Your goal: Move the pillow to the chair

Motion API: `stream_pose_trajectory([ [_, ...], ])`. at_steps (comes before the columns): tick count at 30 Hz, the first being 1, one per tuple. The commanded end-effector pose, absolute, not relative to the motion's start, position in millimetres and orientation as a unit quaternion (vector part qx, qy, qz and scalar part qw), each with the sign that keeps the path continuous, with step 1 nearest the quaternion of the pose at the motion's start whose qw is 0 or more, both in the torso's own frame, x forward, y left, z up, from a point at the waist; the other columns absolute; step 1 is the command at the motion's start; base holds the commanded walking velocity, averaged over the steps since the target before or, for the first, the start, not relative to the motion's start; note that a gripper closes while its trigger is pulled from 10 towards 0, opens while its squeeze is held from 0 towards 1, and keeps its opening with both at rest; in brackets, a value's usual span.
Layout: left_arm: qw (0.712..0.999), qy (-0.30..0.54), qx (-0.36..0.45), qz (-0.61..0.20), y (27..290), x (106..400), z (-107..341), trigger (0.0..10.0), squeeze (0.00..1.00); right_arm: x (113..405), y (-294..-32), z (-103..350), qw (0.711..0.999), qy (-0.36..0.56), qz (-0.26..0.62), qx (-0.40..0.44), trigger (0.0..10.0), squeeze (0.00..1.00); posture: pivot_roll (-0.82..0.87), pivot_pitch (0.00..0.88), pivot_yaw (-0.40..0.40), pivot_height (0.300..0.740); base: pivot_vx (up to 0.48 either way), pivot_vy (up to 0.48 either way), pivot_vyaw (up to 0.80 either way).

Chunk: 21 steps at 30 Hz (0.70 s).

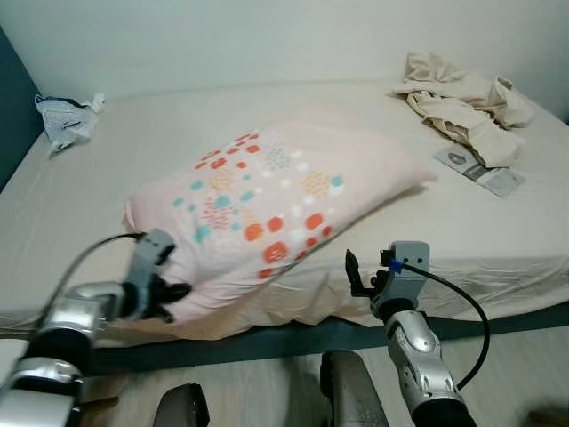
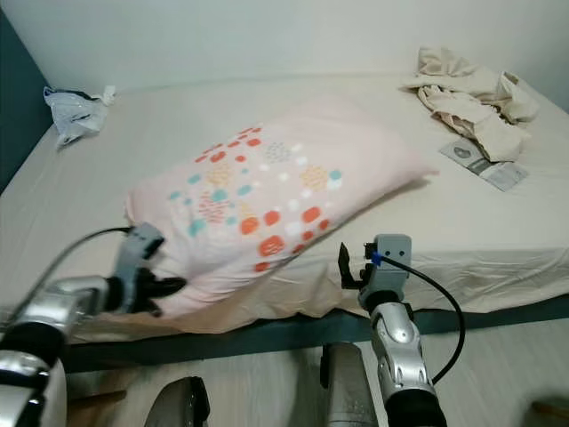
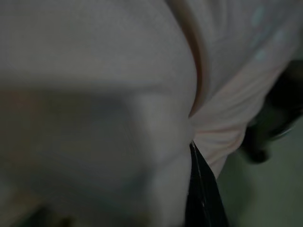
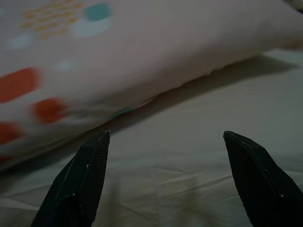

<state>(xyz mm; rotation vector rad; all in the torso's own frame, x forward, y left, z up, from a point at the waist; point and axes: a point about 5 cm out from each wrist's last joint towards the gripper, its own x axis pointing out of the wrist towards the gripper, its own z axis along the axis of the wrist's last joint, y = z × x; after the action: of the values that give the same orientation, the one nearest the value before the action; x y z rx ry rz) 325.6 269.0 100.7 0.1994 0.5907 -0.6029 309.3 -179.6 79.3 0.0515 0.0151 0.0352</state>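
A pink pillow [image 1: 267, 200] with orange, teal and white spots lies slantwise on the bed [image 1: 498, 231], its near end overhanging the front edge. My left gripper [image 1: 172, 298] presses against the pillow's near left corner; in the left wrist view pink pillow fabric [image 3: 118, 71] is blurred and very close. My right gripper [image 1: 354, 271] is open just in front of the bed edge, right of the pillow's near end. In the right wrist view its two black fingertips [image 4: 97, 146] stand wide apart over the sheet, with the pillow [image 4: 142, 52] beyond them and nothing between them.
Crumpled beige cloth [image 1: 464, 102] lies at the bed's back right, with a grey leaflet [image 1: 480, 169] beside it. A plastic bag [image 1: 64, 120] sits at the back left by a teal wall [image 1: 11, 116]. A dark bed frame [image 1: 293, 338] runs under the mattress, above pale floor.
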Motion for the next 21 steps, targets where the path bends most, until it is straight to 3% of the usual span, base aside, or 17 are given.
stream_pose_trajectory([
  [1,0.911,0.310,0.148,-0.227,303.7,320.0,108.2,0.0,0.00,308.3,-175.9,74.6,0.999,0.016,0.020,0.032,10.0,0.00,-0.04,0.174,0.012,0.582,0.000,0.000,0.00],
  [7,0.934,0.251,0.242,-0.081,330.0,334.8,139.1,0.0,0.00,310.5,-175.1,75.3,0.999,0.017,0.022,0.032,10.0,0.00,-0.03,0.178,0.006,0.582,0.000,0.000,0.00],
  [12,0.941,0.210,0.262,-0.025,321.4,345.1,142.5,0.0,0.00,315.5,-181.1,79.6,0.999,0.016,0.009,0.031,10.0,0.00,-0.04,0.180,0.010,0.582,0.000,0.000,0.00],
  [16,0.951,0.194,0.241,0.020,305.6,351.1,130.4,0.0,0.00,330.6,-213.6,96.3,0.999,0.008,-0.035,0.004,10.0,0.00,-0.04,0.189,0.017,0.582,0.000,0.000,0.00],
  [17,0.951,0.194,0.241,0.020,305.6,351.1,130.4,0.0,0.00,330.6,-213.6,96.3,0.999,0.008,-0.035,0.004,10.0,0.00,-0.04,0.189,0.017,0.582,0.000,0.000,0.00],
  [18,0.957,0.192,0.216,0.013,291.3,353.9,121.9,0.0,0.00,338.6,-236.8,105.3,0.997,0.014,-0.068,-0.020,10.0,0.00,-0.04,0.199,0.021,0.582,0.000,0.000,0.00],
  [21,0.965,0.191,0.180,-0.003,274.7,356.4,113.1,0.0,0.00,344.8,-258.2,114.5,0.994,0.024,-0.101,-0.031,10.0,0.00,-0.03,0.206,0.021,0.582,0.000,0.000,0.00],
])
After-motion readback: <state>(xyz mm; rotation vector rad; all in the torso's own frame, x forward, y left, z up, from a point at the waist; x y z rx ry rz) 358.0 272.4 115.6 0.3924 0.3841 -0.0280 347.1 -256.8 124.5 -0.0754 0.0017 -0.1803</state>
